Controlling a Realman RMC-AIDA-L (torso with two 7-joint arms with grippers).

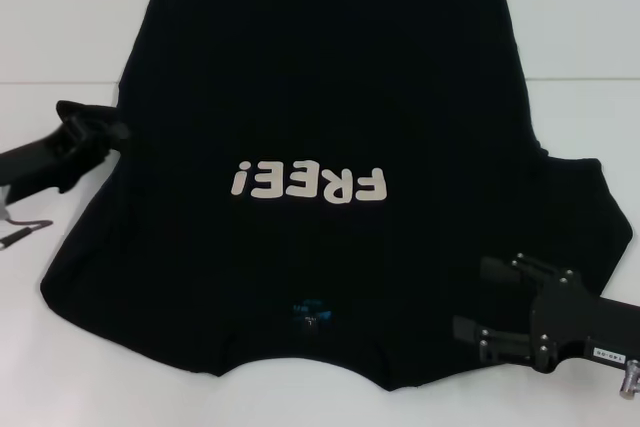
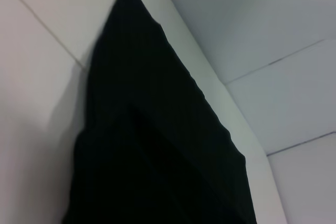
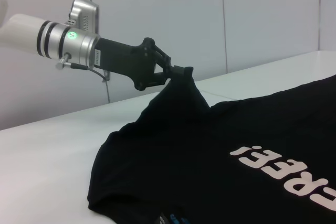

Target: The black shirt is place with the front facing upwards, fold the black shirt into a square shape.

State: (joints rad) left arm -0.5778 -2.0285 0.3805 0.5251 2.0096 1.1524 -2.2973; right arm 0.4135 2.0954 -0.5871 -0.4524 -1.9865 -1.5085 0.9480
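1. Nearest the robot, the right gripper (image 1: pixel 470 299) hovers low over the near right part of the black shirt (image 1: pixel 330 97), just beside the right sleeve. Its two fingers (image 1: pixel 497 270) stand apart with nothing between them.
2. The shirt's collar, with the small blue neck label (image 1: pixel 308 309), lies at the near edge, so the cream letters "FREE!" (image 1: pixel 308 183) read upside down in the head view.
3. The shirt is spread front up across the white table (image 1: pixel 60 27), its hem at the far edge and its right sleeve lying flat.
4. On the left side, the left gripper (image 3: pixel 181 71) is closed on the shirt's left sleeve edge, pinching the cloth and lifting it into a peak above the table.
5. The left wrist view shows that black cloth (image 2: pixel 152 129) hanging in a point against the pale surface.
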